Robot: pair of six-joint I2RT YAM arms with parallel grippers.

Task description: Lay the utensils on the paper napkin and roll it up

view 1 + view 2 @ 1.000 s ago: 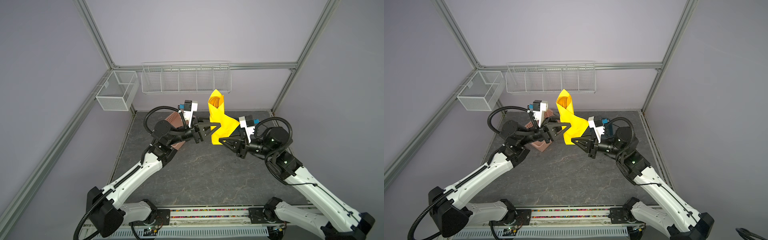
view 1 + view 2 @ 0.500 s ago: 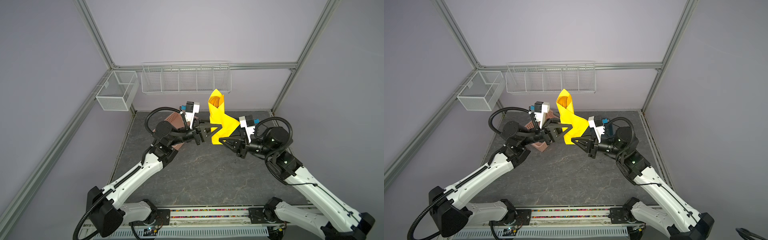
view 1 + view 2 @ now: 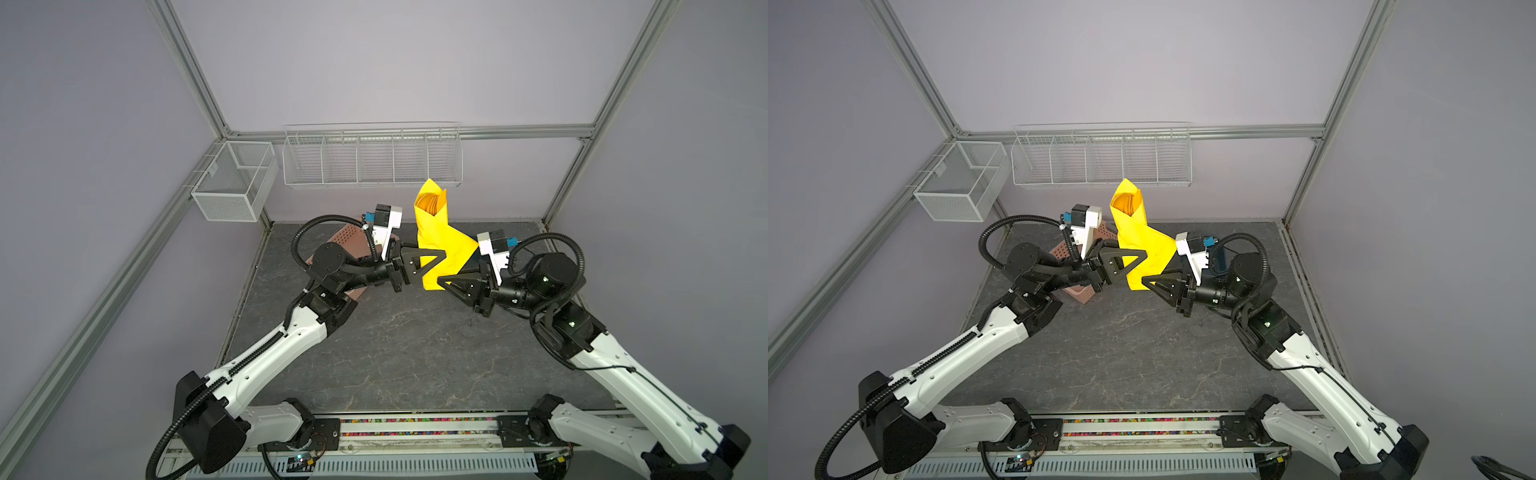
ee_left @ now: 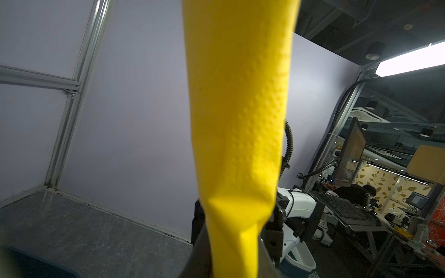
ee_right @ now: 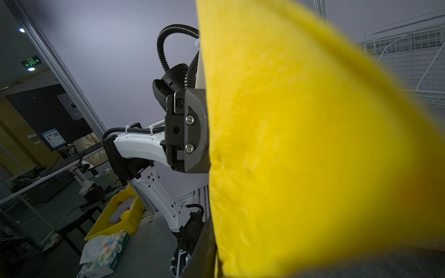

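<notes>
**A:** Where is the paper napkin (image 3: 436, 243) (image 3: 1138, 245)?

**B:** It is rolled into a tube and is up off the worktop (image 3: 395, 353), near upright, between the two arms towards the back. Its open top edge comes to a point. The orange utensils (image 3: 430, 203) (image 3: 1125, 202) show inside that mouth.

**A:** Who has it?

**B:** The left end effector (image 3: 434, 257) (image 3: 1138, 255) is closed on the roll's lower half. In the left wrist view the paper (image 4: 238, 120) creases in between its fingers (image 4: 272, 238). The right end effector (image 3: 442, 280) (image 3: 1147, 280) sits at the bottom end, under a loose flap that fans towards the right arm. I cannot tell whether it grips, because yellow (image 5: 301, 144) fills its wrist view.

**A:** Any room to move?

**B:** The front half of the worktop lies open between the arms. A brown perforated basket (image 3: 349, 241) (image 3: 1079, 293) sits behind the left arm, near the worktop's left edge. A wire rack (image 3: 372, 160) hangs on the back wall, and the roll's tip shows just under its lower edge in both top views. A mesh basket (image 3: 232, 187) hangs on the left frame, well apart from the roll.
</notes>
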